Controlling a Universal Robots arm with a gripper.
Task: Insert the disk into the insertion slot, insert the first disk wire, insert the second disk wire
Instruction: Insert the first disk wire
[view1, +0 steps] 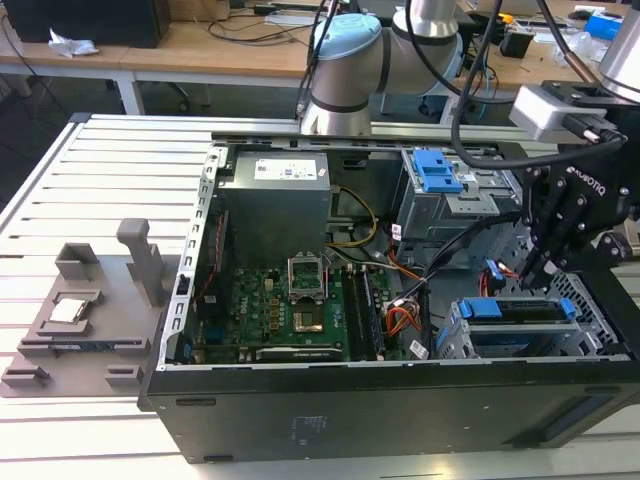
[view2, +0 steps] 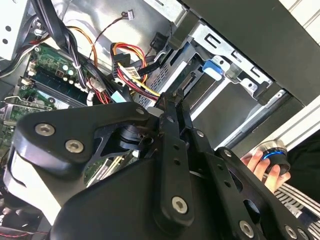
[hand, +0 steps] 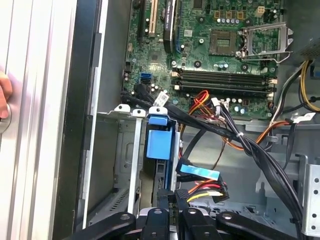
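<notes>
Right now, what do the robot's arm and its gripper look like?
The arm has silver tubes and pale blue joint caps, with black cables hanging beside it. The gripper is black, built of bolted links with silver screws, and carries white lettering.

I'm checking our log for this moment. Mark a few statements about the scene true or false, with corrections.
1. The case is closed by a side panel. False: it is open, showing the green board.
2. The disk sits in the silver cage. True.
3. The gripper hangs over the green board. False: it hangs just above the disk.
4. A person's hand is outside the case. True.
</notes>
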